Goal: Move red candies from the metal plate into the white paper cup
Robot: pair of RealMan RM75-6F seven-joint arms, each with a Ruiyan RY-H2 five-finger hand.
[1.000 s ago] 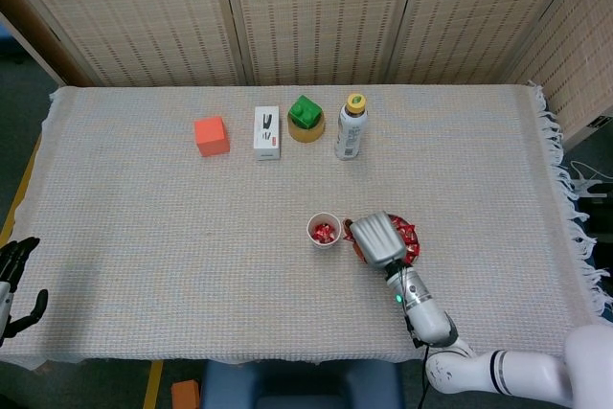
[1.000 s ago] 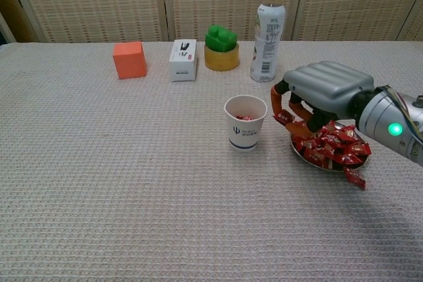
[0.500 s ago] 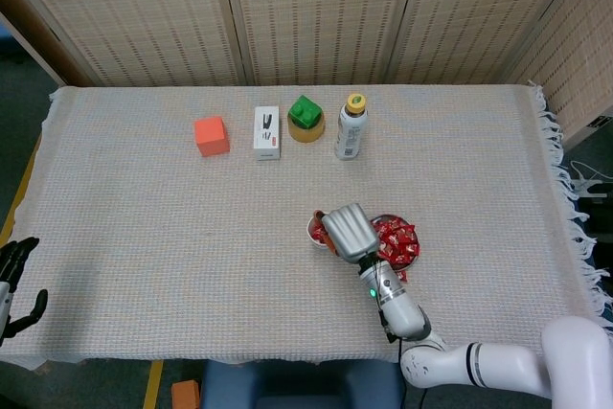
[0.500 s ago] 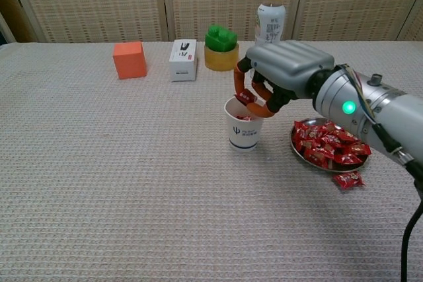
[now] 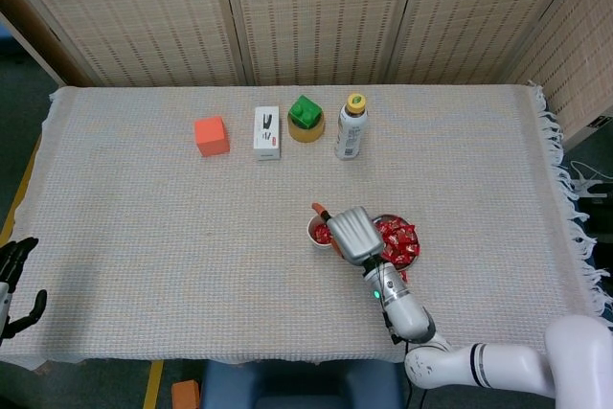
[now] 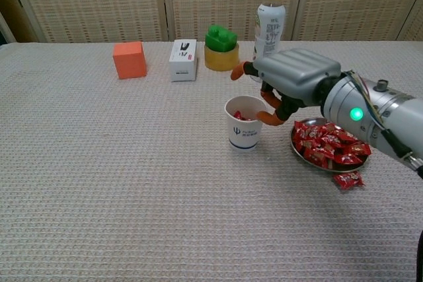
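Near the middle of the frame, the right hand (image 6: 291,84) hovers over the white paper cup (image 6: 244,123), fingers spread and holding nothing. It should next go back to the metal plate (image 6: 301,152) and pinch one red candy (image 6: 330,144) gently.

Head view: high, looking down. Chest view: low, nearer. Both share table (image 5: 144,237).

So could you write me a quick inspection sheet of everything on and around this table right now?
Surface: table covered with a beige woven cloth, fringed on one side.
Job's things: white paper cup upright, red candies inside; metal plate beside it, heaped with red candies; one stray candy on the cloth.
Clutter: orange cube, white box, green block on a yellow ring, bottle, all along the far side.
Hands: right hand above the cup, fingers apart, holding nothing; left hand at the table edge, idle.
Cables: wires and a black cable on the right arm.
Surroundings: woven screens behind.
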